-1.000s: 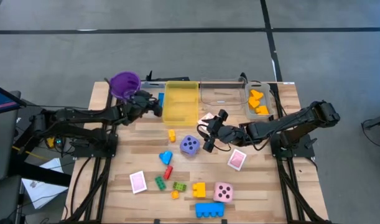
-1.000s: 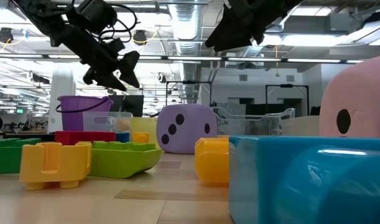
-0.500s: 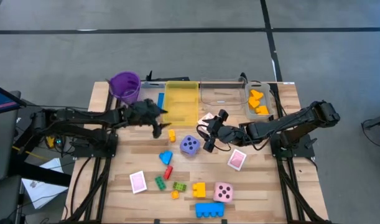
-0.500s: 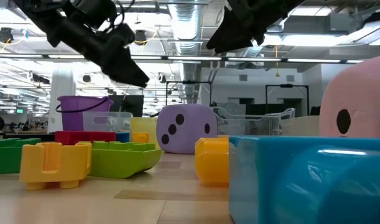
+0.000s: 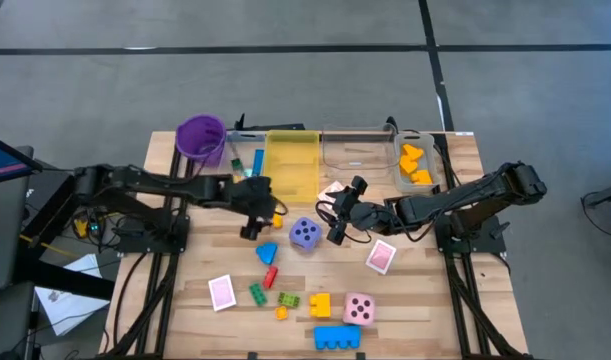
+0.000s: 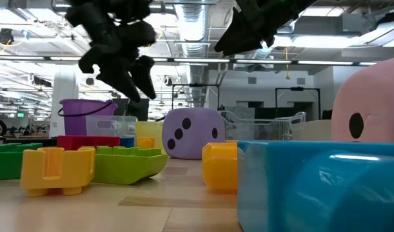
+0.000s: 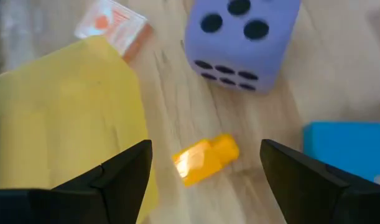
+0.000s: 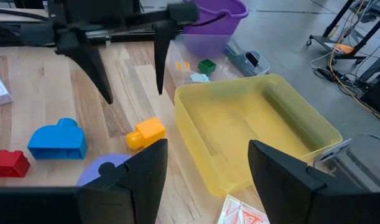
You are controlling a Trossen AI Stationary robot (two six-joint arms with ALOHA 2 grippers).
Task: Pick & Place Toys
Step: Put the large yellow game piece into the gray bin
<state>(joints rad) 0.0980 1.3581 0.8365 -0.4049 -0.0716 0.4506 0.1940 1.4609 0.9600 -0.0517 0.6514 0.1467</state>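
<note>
Wooden slats of the table (image 5: 185, 300) lie under me, with the yellow bin (image 5: 291, 165) at the back edge and the toys spread over the middle and front. With my left gripper (image 5: 257, 213) I hover just above the small yellow-orange brick (image 7: 205, 159), my fingers (image 7: 124, 177) spread wide to either side of it and gripping nothing, while the purple die (image 5: 305, 234) sits near it and the blue brick (image 5: 267, 252) lies close by. My right gripper (image 5: 337, 225) hangs beside the purple die on its other side, fingers parted and empty, with a pink-backed card (image 5: 381, 256) lying near that arm.
</note>
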